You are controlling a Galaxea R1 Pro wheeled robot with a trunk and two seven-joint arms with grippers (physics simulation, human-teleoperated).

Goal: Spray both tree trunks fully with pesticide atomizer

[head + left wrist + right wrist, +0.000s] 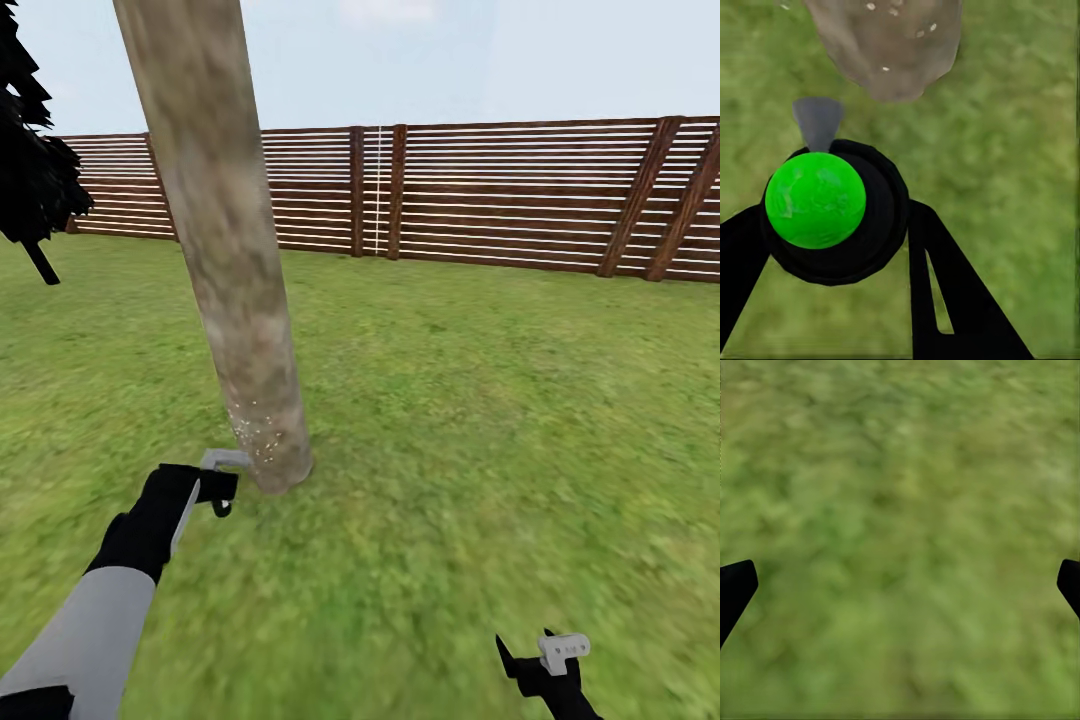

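From the head, the thick leaning grey-brown tree trunk point(225, 240), flecked with whitish pesticide specks point(255, 432), rises just beyond the left gripper point(222, 490); at the left wrist, black fingers point(945, 292) pinch the green-topped black pesticide atomizer point(817, 201); the right wrist's fingers point(735, 589) are spread over blurry green grass floor point(900, 510).

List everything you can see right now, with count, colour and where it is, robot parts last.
tree trunk: one, grey-brown, leaning, centre-left on the grass
pesticide specks: whitish, low on the trunk
atomizer: one, green top, grey nozzle toward the trunk base, in the left gripper
fence: one, brown slats, across the back
dark foliage: one, far left
grass: green ground
left gripper: black, jaws shut on the atomizer
right gripper: black, jaws open above grass
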